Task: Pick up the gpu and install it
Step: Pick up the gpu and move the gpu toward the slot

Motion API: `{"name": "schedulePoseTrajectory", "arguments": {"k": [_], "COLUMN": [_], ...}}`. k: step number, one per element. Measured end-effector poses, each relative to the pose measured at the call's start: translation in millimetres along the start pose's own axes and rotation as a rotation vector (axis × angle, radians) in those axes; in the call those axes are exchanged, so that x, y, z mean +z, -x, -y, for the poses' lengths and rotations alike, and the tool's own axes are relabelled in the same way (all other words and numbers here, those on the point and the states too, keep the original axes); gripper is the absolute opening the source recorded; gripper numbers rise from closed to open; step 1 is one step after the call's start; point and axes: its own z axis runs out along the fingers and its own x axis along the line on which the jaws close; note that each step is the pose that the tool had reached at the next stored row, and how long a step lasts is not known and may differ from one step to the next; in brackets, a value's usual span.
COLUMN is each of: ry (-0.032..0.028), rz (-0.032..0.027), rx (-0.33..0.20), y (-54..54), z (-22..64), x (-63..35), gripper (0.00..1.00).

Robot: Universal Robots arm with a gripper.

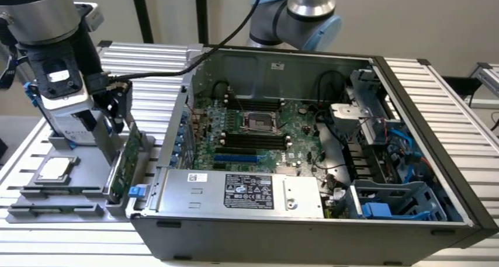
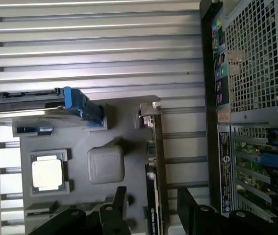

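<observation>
1. While the card point(image 1: 125, 162) is standing on its long edge in the grey holder point(image 1: 47, 211), at about nine o'clock from the computer case point(image 1: 312, 235) in the exterior view, I am working the pick-up step. The install is not yet begun.
2. I am holding the gripper point(image 1: 117, 121) just above the card's upper edge, at roughly ten o'clock of that view. I cannot tell whether it is touching the card.
3. Through the wrist view I am seeing the jaws standing wide, the fingers point(image 2: 118, 200) straddling the card with a gap showing on each side. They are gripping nothing.
4. A processor chip point(image 2: 47, 174) and a drive point(image 2: 75, 100) with a blue frame are sitting in the same holder, both apart from the card. The gripper is lining up with neither.
5. As I am judging it, the grasp is calling for the fingers to stay centred across the thin board, close squarely on its two flat faces, and lift straight so the card is not tilting in its holder.
</observation>
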Motion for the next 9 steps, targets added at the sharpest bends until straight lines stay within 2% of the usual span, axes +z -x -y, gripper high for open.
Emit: {"name": "schedulePoseTrajectory", "arguments": {"k": [9], "ry": [-0.0001], "rz": [0.0], "rx": [0.0], "y": [3.0], "z": [12.8], "x": [15.9], "gripper": [0.54]}}
